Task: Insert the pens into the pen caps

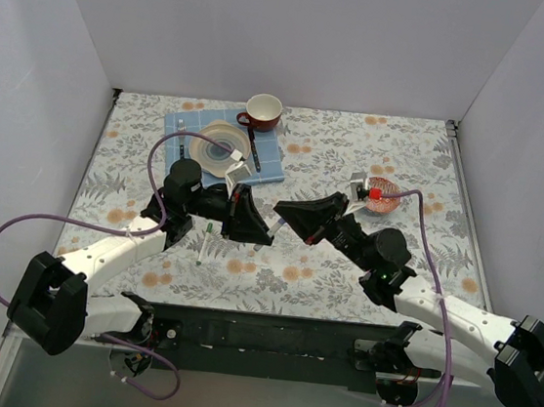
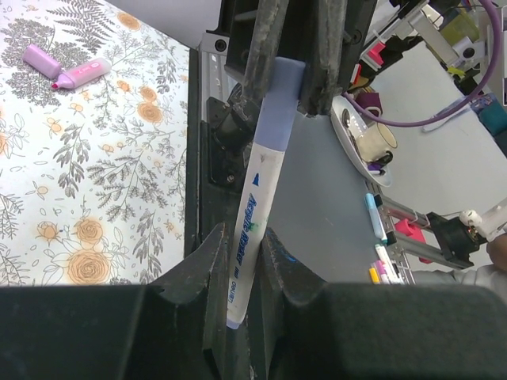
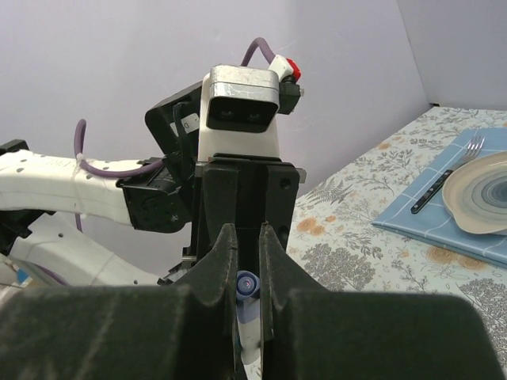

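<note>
The left tool (image 2: 244, 249) pinches the lower part of a white pen (image 2: 255, 190). The pen is up in the air over the flowery table (image 2: 79, 198), between the two tools. The lilac cap (image 2: 287, 79) sits at the pen's other end, and the right tool (image 3: 247, 241) pinches it there. A pink pen (image 2: 85, 73) lies on the table, with a loose lilac piece (image 2: 37, 57) just beside it.

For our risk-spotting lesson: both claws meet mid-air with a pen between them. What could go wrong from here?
1. The white plastic pen with blue lettering sits slanted between the left claw and the lilac plastic cap in the right claw; a push may skew or slip it.
2. The claws stand very close and might collide.
</note>
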